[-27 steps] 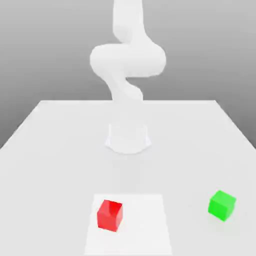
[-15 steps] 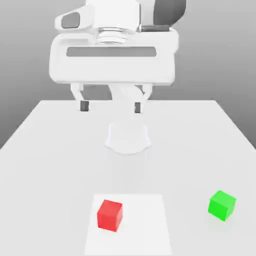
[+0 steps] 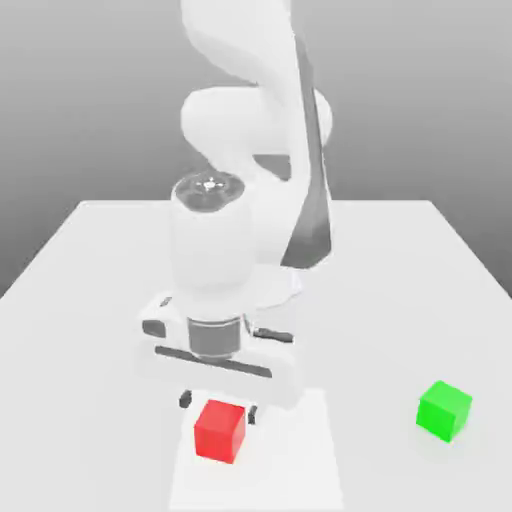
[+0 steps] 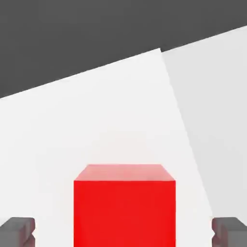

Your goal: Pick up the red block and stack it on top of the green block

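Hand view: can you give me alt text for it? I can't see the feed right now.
A red block sits centred between the two dark fingertips of the open gripper, with clear gaps on both sides. It rests on a white square patch of the light grey table.

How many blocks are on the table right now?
2. The red block sits just below the open gripper; the green block lies apart, toward the exterior view's right. Others may hide behind the arm.

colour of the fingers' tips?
Dark grey fingers, either side of the red block; clearest in the hand view.
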Robot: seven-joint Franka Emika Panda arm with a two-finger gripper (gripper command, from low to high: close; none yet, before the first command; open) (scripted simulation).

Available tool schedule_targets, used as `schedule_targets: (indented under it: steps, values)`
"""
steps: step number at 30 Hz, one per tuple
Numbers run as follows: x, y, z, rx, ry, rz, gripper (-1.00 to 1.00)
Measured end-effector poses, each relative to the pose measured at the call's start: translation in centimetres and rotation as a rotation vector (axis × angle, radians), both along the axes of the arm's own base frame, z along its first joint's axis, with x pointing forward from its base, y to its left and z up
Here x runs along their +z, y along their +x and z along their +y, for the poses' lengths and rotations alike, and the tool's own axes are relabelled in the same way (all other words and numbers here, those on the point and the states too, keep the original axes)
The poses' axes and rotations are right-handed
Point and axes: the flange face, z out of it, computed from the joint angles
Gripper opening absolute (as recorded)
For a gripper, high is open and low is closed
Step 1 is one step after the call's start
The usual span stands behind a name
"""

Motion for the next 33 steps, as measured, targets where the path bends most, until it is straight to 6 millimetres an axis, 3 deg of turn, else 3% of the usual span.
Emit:
schedule_targets:
  steps: [7,13,18,20,23,24,29,30,33]
  values:
    - [-0.1,0.0,0.0,0.0,0.0,0.0,-1.0]
    - [5.4,0.1,0.6,0.007,0.001,0.0,-1.0]
    - [7.6,0.2,14.8,0.188,0.005,0.0,-1.0]
    - [8.3,-1.1,20.6,0.252,0.005,0.0,-1.0]
    - [9.3,-4.6,28.9,0.348,0.003,0.0,-1.0]
    - [9.1,-5.4,30.4,0.364,0.002,-0.001,-1.0]
    - [4.1,-5.0,30.3,0.338,0.0,-0.002,-1.0]
    - [3.4,-5.1,30.3,0.338,0.001,-0.001,1.0]
    - [3.4,-5.1,30.3,0.338,0.001,-0.001,1.0]
